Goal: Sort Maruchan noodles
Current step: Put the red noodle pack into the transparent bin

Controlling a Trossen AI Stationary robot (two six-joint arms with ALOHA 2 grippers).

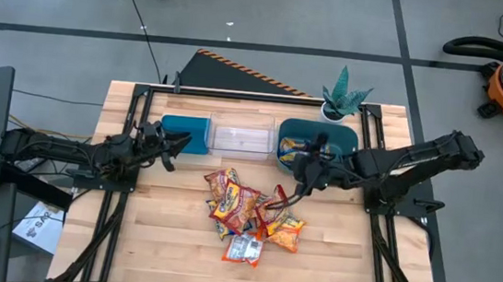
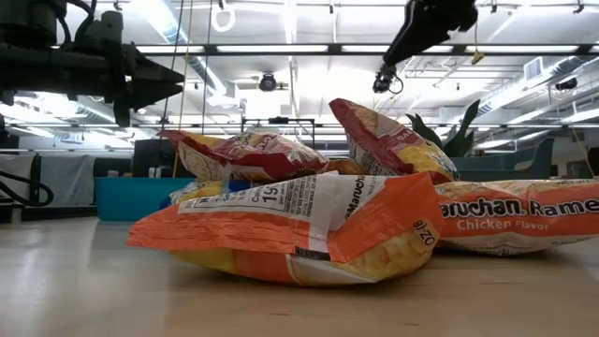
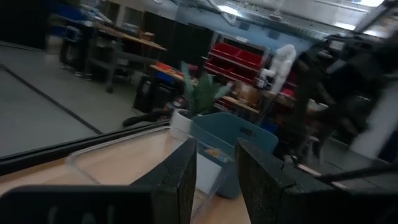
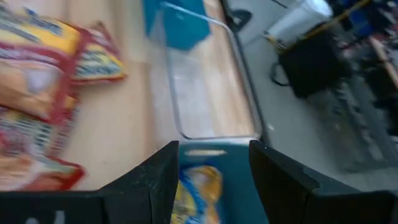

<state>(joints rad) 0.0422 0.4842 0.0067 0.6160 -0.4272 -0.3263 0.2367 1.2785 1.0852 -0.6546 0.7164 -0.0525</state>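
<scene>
Several Maruchan noodle packets (image 1: 244, 216), red-orange, orange, yellow and one silvery-white, lie heaped at the table's middle; the low view shows the pile (image 2: 309, 225) close up. One yellow-and-blue packet (image 4: 196, 186) lies inside the right teal bin (image 1: 340, 136). My right gripper (image 4: 213, 149) hovers open above that bin's near-left corner (image 1: 302, 169), with the packet below its fingers and apart from them. My left gripper (image 3: 216, 149) is open and empty, held level above the table by the left teal bin (image 1: 186, 133), pointing toward the table's right.
A clear plastic bin (image 1: 241, 138) stands between the two teal bins along the far side. A potted plant (image 1: 343, 99) stands at the far edge behind the right teal bin. Bare wood lies near the pile on the left, right and near sides.
</scene>
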